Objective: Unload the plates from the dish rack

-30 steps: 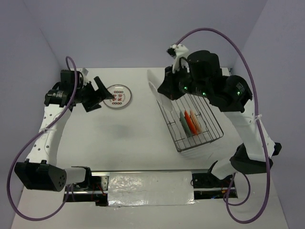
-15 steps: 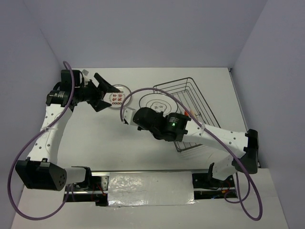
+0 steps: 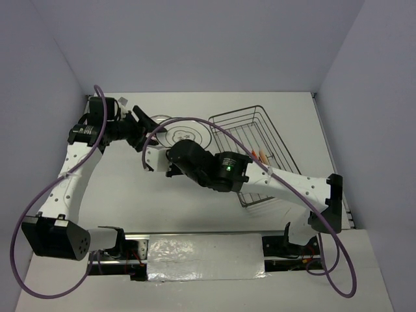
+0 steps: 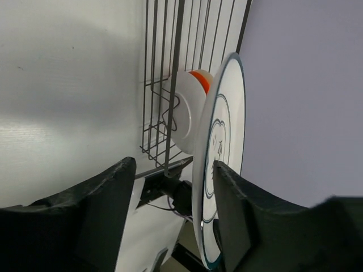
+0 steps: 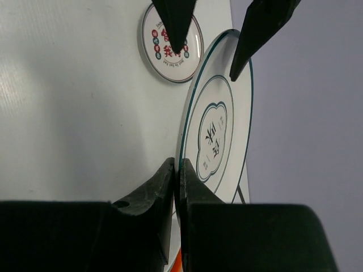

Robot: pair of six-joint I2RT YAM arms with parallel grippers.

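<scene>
My right gripper is shut on the near rim of a teal-patterned plate and holds it on edge above the table, left of the dish rack. My left gripper is open, its fingers straddling the plate's far rim, which lies close to its right finger. In the top view the plate sits between the left gripper and the right gripper. A white plate with red marks lies flat on the table. An orange plate and a pale plate stand in the rack.
The right arm stretches across the table in front of the rack. The left arm runs along the left wall. The back wall is close behind the plates.
My right arm has swung from above the rack leftwards with the teal plate. My left gripper has hardly moved, and its open fingers straddle the teal plate's rim.
</scene>
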